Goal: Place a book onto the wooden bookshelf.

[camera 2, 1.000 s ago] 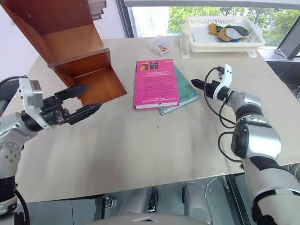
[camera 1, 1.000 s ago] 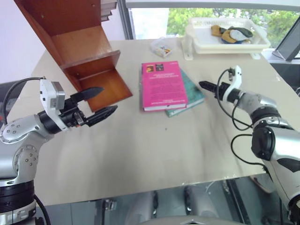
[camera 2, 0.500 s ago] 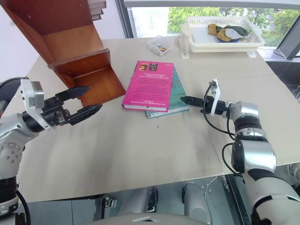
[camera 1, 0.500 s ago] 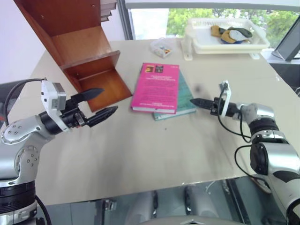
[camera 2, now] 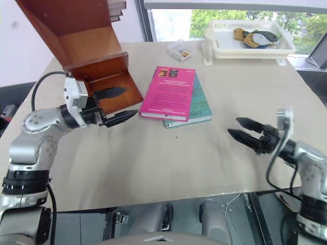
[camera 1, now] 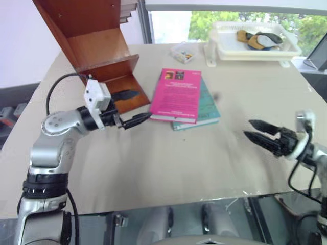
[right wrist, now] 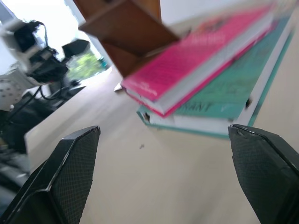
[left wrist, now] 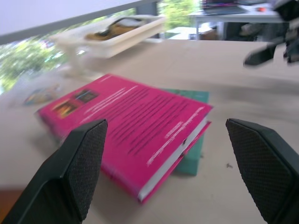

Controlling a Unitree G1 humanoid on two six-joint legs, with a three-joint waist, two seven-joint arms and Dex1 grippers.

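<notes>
The book, magenta-pink and thick, lies flat mid-table on top of a thinner teal book. To its left stands the wooden bookshelf, reddish-brown. My left gripper is open and level in front of the shelf's lowest bay, a short way left of the book's near corner. In the left wrist view the book lies just ahead between my fingers. My right gripper is open near the table's front right, well clear of both books and pointing toward them.
A white basket tray holding cloth items stands at the far right by the window. A small clear box sits behind the books. The table's near edge runs some way nearer to me than my right gripper.
The right gripper has drawn back from the books toward the table's near right edge, after turning the pair of books leftward. The left gripper has moved closer to the pink book.
</notes>
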